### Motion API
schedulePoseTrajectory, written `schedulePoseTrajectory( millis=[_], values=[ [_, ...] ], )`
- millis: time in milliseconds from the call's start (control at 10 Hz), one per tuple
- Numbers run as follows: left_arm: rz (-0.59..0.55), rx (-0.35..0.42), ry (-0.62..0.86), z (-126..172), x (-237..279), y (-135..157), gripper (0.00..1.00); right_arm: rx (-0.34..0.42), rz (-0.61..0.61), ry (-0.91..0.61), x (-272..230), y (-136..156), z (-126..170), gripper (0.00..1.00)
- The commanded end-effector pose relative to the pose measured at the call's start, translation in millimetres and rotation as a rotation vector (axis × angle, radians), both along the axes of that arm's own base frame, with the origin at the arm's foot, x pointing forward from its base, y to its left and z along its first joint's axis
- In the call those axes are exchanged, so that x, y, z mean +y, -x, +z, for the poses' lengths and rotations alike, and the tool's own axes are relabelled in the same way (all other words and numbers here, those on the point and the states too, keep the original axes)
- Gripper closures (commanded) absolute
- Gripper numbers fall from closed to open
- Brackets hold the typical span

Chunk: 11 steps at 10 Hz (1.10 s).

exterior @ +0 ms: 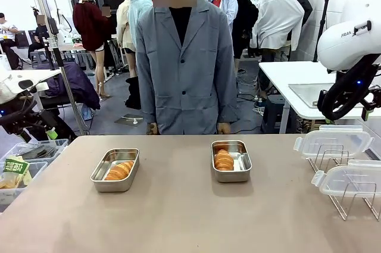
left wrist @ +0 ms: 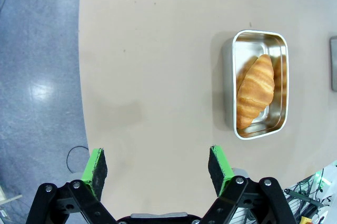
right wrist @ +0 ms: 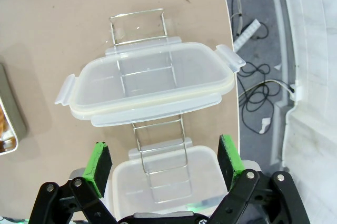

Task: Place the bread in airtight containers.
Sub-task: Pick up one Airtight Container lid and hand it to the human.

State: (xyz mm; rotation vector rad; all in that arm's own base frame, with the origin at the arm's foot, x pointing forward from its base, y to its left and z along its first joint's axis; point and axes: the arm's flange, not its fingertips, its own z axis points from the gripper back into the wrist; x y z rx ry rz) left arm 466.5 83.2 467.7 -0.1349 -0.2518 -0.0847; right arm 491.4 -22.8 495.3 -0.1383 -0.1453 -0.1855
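rolls (exterior: 119, 171): golden, ridged | one inside each open steel container (exterior: 112, 185)

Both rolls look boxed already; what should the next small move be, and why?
Probably lower the open right gripper onto the clear lid below it on the wire rack: each bread already lies in its steel container, and both containers stand uncovered.

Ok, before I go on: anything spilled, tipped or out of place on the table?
Nothing stands out. One roll lies in the left container, the other roll in the right container, both sitting flat. The two clear lids rest on the wire rack, neither fallen. No spill visible on the table.
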Motion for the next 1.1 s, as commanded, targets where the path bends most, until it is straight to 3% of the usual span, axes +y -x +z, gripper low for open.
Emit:
schedulePoseTrajectory(
  millis=[0,700,800,1000],
  values=[
    [0.011,0.006,-0.022,1,1,1,0.0,0.007,-0.02,-0.005,2,-4,1,0.0],
    [0.011,0.006,-0.022,1,1,1,0.0,0.0,0.0,0.0,0,0,0,0.0],
    [0.011,0.006,-0.022,1,1,1,0.0,-0.036,0.227,0.041,-14,37,12,0.0],
    [0.011,0.006,-0.022,1,1,1,0.0,-0.038,0.578,0.04,-29,77,23,0.0]
  ],
)
